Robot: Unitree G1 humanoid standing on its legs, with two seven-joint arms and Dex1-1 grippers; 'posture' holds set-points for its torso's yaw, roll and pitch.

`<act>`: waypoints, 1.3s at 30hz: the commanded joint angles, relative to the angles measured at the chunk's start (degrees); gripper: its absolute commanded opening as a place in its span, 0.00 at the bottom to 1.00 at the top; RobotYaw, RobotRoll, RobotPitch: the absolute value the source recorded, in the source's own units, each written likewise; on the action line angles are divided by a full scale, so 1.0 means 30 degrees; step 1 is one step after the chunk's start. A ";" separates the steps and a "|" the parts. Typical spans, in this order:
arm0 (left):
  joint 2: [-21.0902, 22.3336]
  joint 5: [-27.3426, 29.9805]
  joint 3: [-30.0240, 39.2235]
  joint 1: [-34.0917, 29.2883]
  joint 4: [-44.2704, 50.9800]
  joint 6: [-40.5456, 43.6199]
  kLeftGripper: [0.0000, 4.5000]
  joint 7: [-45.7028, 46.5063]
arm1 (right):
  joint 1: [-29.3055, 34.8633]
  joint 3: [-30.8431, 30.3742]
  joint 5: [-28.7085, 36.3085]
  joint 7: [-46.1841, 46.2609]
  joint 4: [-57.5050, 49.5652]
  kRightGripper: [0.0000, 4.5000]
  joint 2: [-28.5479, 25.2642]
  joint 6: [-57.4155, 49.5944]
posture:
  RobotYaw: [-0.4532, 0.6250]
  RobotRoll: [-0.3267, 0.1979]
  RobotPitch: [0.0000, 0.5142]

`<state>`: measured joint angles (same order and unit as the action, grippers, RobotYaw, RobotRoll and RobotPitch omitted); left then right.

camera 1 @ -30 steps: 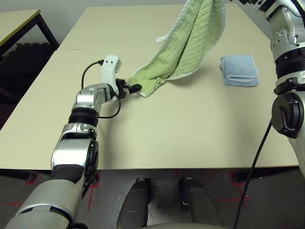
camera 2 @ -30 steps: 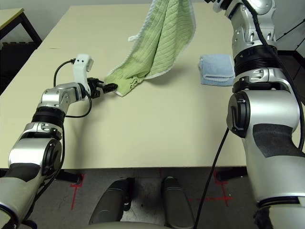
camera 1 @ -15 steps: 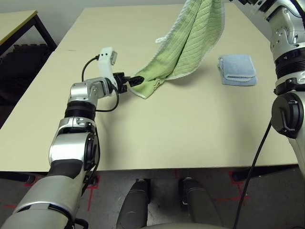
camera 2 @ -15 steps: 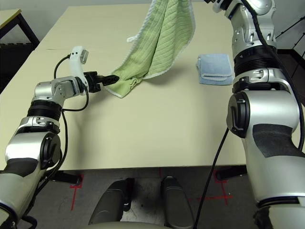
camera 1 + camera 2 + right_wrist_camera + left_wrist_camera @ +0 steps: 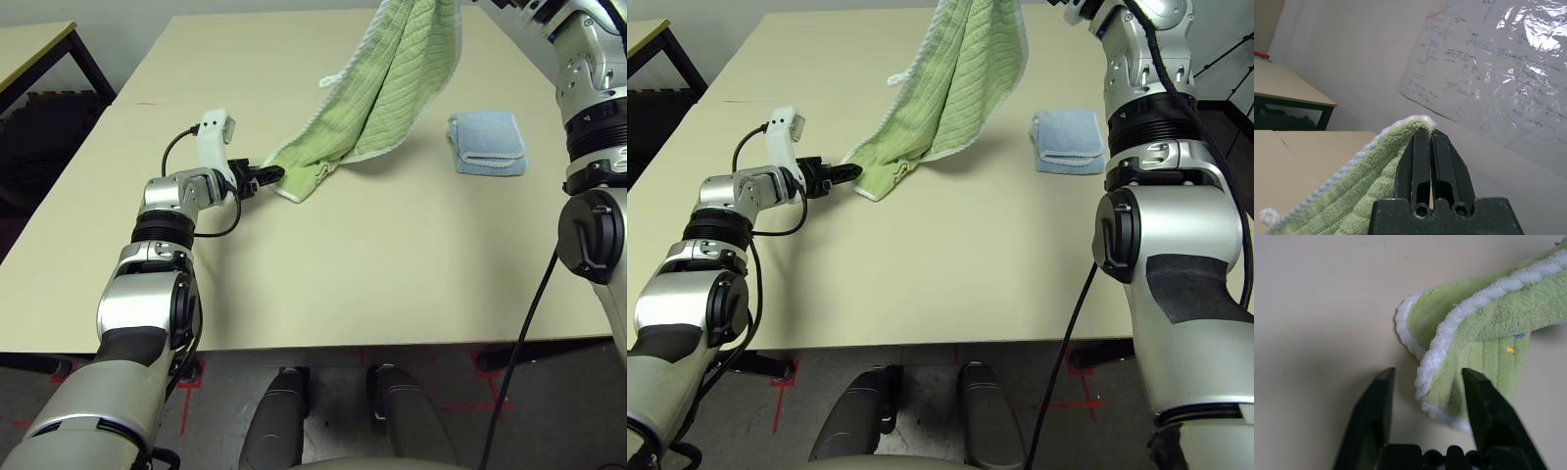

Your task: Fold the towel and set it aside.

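The light green towel [image 5: 392,78] hangs from above the table's far side. My right gripper [image 5: 1429,133] is shut on its white-edged top rim. The towel's lowest corner [image 5: 1449,362] rests bunched on the tabletop, and its white stitched edge curls round there. My left gripper [image 5: 269,176] lies low over the table at that corner. Its two black fingers [image 5: 1376,416] stand apart, one on each side of the corner's edge, and neither squeezes the cloth. A small dark embroidered drawing [image 5: 902,168] shows near the corner.
A smaller light blue folded towel [image 5: 487,143] lies on the table to the right of the hanging cloth. A black cable [image 5: 534,304] hangs along my right arm. A second table [image 5: 34,49] stands at the far left. Bare tabletop [image 5: 392,255] stretches to the front edge.
My left gripper has tilted, stayed low at the towel's corner, and its fingers have narrowed around it. The right gripper and the hanging towel have stayed put.
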<state>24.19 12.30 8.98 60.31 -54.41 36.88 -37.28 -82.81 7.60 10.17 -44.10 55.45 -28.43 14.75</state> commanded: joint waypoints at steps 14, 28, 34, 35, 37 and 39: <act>0.2906 0.2061 0.1694 0.0079 0.8215 0.5047 0.00 0.0538 | 0.2781 0.1040 0.0068 0.2167 0.1066 0.00 -0.1623 -0.1075 | 0.51 0.62 0.26; 0.4196 -0.0072 0.1893 0.1361 0.6053 -0.2071 0.00 0.4343 | 0.8687 0.3697 0.5054 0.2879 -0.5726 0.00 -0.1478 -1.5990 | 0.54 0.62 0.38; 0.4399 -0.0909 0.1072 0.1068 0.4593 -0.3600 0.00 0.4463 | 0.8355 0.3523 0.4941 0.2206 -0.5665 0.00 -0.2264 -1.6877 | 0.53 0.62 0.41; 0.4604 -0.1064 0.0824 0.1198 0.4145 -0.3721 0.00 0.4157 | 0.8150 0.3345 0.4920 0.1656 -0.5600 0.00 -0.2535 -1.7008 | 0.53 0.62 0.41; 0.4904 -0.1260 0.0457 0.1433 0.3491 -0.3926 0.00 0.3591 | 0.7833 0.3055 0.4904 0.0738 -0.5559 0.00 -0.2970 -1.7228 | 0.53 0.62 0.41; 0.5298 -0.1126 -0.0132 0.1630 0.3362 -0.2795 0.00 0.1964 | 0.7582 0.2638 0.5089 -0.0795 -0.5635 0.00 -0.3676 -1.7886 | 0.52 0.62 0.44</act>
<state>37.95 9.73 9.84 64.59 -43.65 26.39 -28.22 -59.58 15.98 25.27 -43.72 38.35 -36.72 -37.33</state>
